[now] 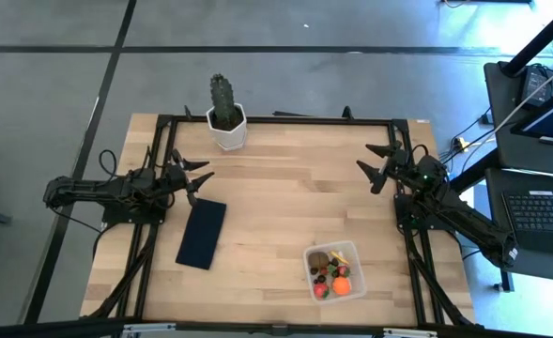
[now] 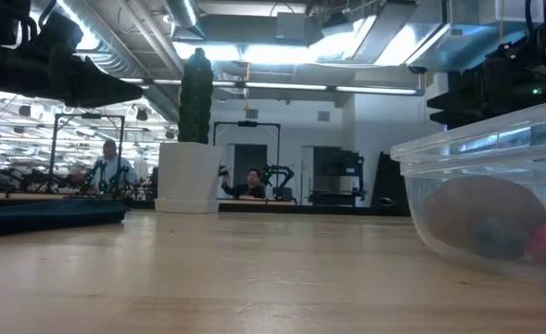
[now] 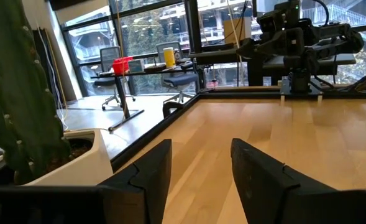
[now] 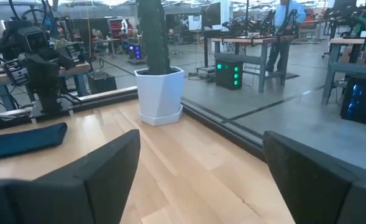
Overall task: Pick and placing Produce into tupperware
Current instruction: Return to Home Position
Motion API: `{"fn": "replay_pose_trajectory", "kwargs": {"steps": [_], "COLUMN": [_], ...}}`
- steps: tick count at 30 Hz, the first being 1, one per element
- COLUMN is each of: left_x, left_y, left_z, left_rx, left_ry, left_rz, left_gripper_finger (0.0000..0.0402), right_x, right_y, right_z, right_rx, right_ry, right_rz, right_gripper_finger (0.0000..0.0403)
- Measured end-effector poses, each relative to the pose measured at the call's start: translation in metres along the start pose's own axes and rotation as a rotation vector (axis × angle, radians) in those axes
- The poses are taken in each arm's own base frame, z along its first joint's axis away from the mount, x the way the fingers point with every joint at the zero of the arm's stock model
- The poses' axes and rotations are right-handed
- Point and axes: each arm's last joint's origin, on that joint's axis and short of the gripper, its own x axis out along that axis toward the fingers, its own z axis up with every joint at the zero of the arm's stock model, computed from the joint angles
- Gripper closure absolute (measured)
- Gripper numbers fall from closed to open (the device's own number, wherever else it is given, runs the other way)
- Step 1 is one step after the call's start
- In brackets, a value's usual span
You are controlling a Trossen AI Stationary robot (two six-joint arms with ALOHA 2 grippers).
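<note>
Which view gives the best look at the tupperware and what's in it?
The high view: it looks straight down into the tupperware, showing the produce inside. The low view shows only its side wall, contents blurred. Neither wrist view clearly shows it.

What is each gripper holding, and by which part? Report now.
Nothing is held: the left gripper and the right gripper are both open and empty.

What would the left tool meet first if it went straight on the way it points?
Likely nothing above the light wooden table until the right arm's dark tool opposite; depth unclear.
</note>
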Motion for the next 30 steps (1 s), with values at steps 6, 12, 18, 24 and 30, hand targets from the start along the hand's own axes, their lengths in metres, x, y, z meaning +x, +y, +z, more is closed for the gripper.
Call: {"fn": "replay_pose_trajectory", "kwargs": {"steps": [6,12,18,24,30], "left_x": [0.0000,0.0000,0.0000,0.0000,0.0000], "left_y": [0.0000,0.0000,0.0000,0.0000,0.0000], "left_z": [0.0000,0.0000,-0.0001,0.0000,0.0000], "left_rx": [0.000,0.000,0.001,0.001,0.001], "left_ry": [0.000,0.000,0.001,0.000,0.000], "left_rz": [0.000,0.000,0.000,0.000,0.000], "left_gripper_finger": [0.0250,0.0245,0.0238,0.0237,0.0236], "right_x": [0.0000,0.0000,0.0000,0.0000,0.0000], "right_y": [0.0000,0.0000,0.0000,0.0000,0.0000], "right_z": [-0.0001,-0.0001,-0.0001,-0.0001,-0.0002], "right_rx": [0.001,0.001,0.000,0.000,-0.001], "right_ry": [0.000,0.000,0.000,0.000,0.001], "right_rz": [0.000,0.000,0.000,0.000,0.000], "right_gripper_finger": [0.0063,0.0063,0.0063,0.0063,0.0063]}}
